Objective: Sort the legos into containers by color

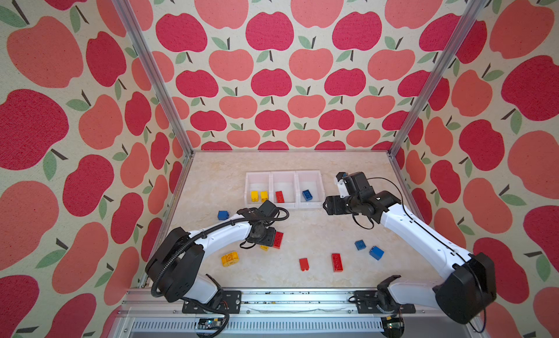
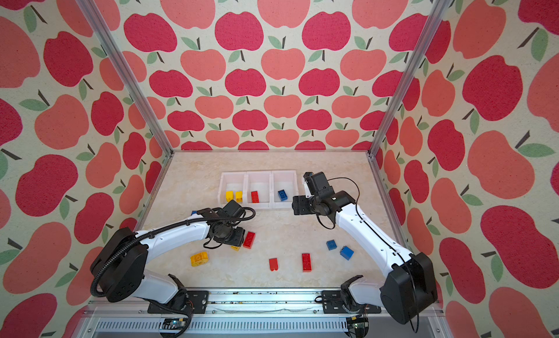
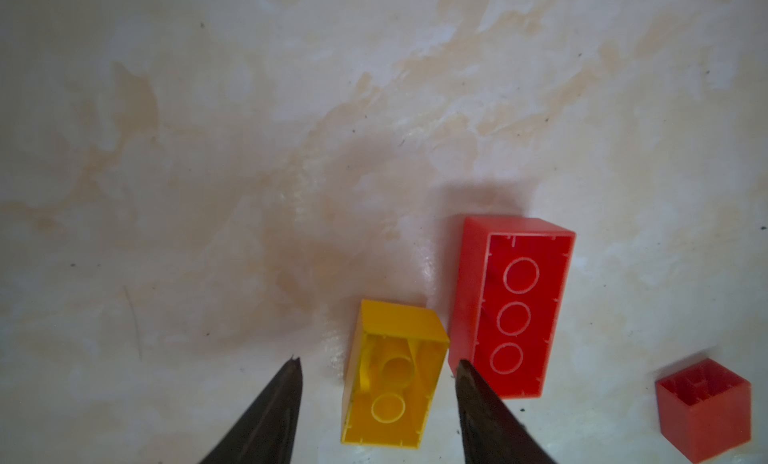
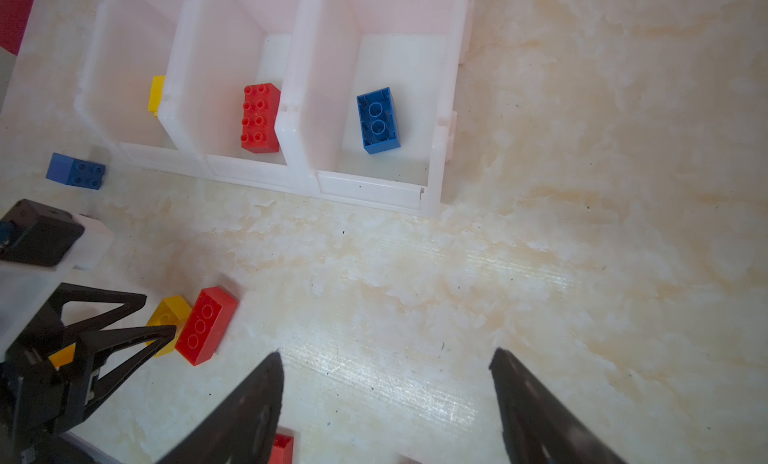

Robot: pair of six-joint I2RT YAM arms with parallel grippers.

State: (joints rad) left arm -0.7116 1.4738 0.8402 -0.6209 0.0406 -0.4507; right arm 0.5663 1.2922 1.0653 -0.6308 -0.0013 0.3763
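Containers (image 1: 271,179) holding four legos (image 1: 279,196), colors separate; eight loose on table (image 1: 302,227). Left gripper (image 3: 379,361) astride yellow brick (image 3: 395,408), jaws apart; right gripper (image 4: 386,353) agape, empty.

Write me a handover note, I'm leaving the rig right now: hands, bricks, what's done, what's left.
Left hand: open, jaws straddling an upside-down yellow brick on the table, not yet gripping it.
Right hand: open, empty, above bare table in front of the bins.
Done, as the top views show: two yellow bricks in the leftmost bin, one red in the middle, one blue in the rightmost.
Left: eight loose on the table: that yellow, the red oblong beside it, a rounded yellow, two more red, three blue.
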